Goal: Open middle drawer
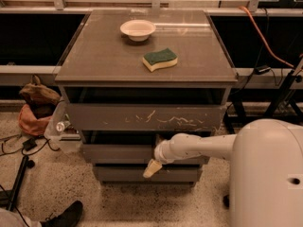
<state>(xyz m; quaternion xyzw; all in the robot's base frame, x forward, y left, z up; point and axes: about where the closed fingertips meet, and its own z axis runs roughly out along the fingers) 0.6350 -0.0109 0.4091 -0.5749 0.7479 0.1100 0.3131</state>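
The light is warm and rather dim, and it comes from above. A pale streak of glare lies on the grey-brown flat table (109, 56) beside the small white round bowl (138, 30). Deep shadow fills the recess under the table and the gap above the plain grey-brown middle drawer (118, 152). The cream-coloured claw (149, 168), just below that drawer, is evenly lit.
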